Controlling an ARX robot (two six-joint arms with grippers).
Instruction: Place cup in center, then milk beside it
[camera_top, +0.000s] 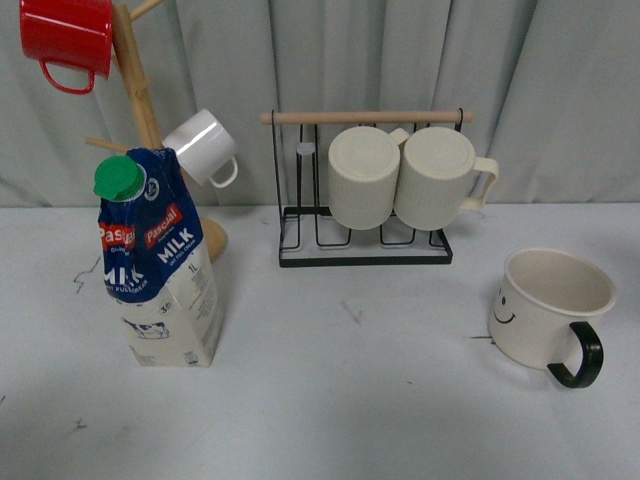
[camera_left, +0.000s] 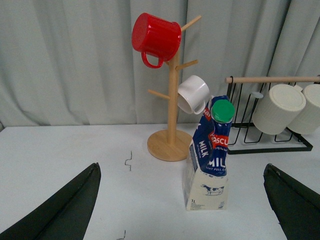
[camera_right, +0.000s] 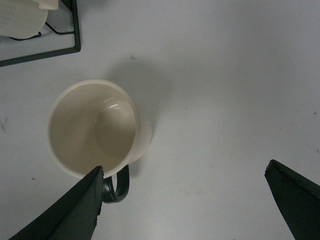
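The cup (camera_top: 545, 308), a large cream mug with a black handle and a smiley face, stands upright on the table at the right. The right wrist view looks down into the cup (camera_right: 92, 127); my right gripper (camera_right: 182, 200) is open above it, one finger (camera_right: 75, 210) beside the black handle. The milk (camera_top: 160, 265), a blue and cream carton with a green cap, stands upright at the left. My left gripper (camera_left: 182, 200) is open and empty, with the milk (camera_left: 210, 160) standing between and beyond its fingers. Neither arm shows in the front view.
A wooden mug tree (camera_top: 140, 100) behind the milk holds a red mug (camera_top: 68, 38) and a small white mug (camera_top: 205, 147). A black wire rack (camera_top: 365, 215) at the back centre holds two ribbed cream mugs (camera_top: 405, 175). A grey curtain hangs behind the table.
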